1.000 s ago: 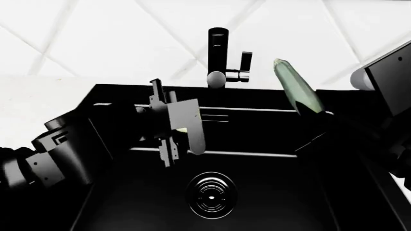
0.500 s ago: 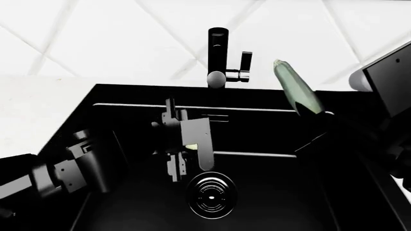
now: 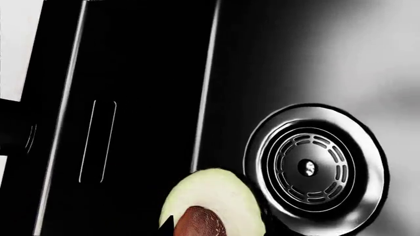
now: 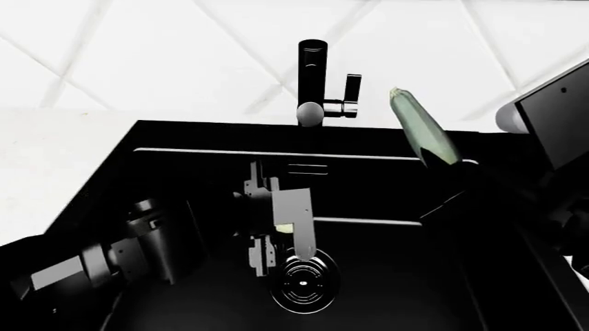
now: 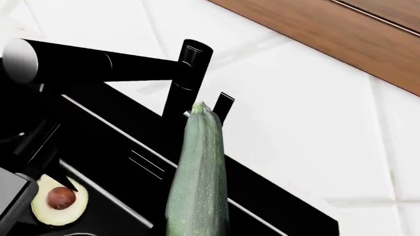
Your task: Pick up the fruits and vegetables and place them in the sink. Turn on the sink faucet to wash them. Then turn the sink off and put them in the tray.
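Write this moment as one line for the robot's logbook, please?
left claw: holding avocado half low in sink, near drain | right claw: holding zucchini above sink | faucet: untouched

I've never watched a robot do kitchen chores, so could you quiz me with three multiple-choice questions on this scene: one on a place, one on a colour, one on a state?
1. Where is the halved avocado?
A. Over the sink, near the drain
B. On the white counter
C. On top of the faucet

2. What colour is the faucet?
A. Chrome
B. Black
C. White

3. What is the zucchini's state?
A. Lying flat in the basin
B. Cut into slices
C. Held up whole by the right end effector, tip toward the faucet

Answers: 1 A, the left wrist view shows the avocado beside the ringed drain. 2 B, the column is black against the white wall. 3 C, it stands whole and raised in both the head and right wrist views.
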### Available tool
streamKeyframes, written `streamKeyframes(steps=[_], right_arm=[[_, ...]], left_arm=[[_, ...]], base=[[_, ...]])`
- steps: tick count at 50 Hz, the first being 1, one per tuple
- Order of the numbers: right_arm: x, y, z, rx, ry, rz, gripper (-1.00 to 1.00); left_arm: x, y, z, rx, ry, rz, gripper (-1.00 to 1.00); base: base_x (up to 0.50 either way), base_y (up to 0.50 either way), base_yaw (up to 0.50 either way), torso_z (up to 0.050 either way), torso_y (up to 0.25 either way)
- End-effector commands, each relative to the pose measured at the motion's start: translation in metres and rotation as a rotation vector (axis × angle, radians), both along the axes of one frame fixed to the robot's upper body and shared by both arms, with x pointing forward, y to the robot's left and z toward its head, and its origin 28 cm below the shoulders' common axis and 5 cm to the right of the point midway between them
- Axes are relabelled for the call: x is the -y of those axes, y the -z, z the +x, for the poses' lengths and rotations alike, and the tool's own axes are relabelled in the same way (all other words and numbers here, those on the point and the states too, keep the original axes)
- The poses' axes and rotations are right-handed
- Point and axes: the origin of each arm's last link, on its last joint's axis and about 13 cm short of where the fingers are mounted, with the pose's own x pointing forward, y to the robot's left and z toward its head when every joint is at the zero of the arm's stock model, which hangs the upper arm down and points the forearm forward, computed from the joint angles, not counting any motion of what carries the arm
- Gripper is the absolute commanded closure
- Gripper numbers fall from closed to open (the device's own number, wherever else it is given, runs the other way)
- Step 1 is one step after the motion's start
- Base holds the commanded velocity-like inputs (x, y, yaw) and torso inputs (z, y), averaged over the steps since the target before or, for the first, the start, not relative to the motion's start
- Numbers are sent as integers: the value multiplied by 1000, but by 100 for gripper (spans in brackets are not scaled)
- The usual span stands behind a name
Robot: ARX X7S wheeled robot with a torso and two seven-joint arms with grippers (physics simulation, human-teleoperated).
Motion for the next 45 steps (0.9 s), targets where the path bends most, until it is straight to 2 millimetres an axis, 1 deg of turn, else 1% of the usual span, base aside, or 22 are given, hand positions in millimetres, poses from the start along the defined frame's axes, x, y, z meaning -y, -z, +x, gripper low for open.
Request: streamKeyframes(steps=[1,24,45], right_arm=[[1,-2,0,14,4,-2,100],[1,-2,0,18,7,-1,100],[1,-2,0,16,6,-1,100]], left_arm=[[4,13,3,-25,-10,10,100],[10,33,4,-85,4,54,100],[10,47,11,-128,-22,85,100]], base=[[0,0,0,0,0],[0,0,0,0,0],[0,0,0,0,0]])
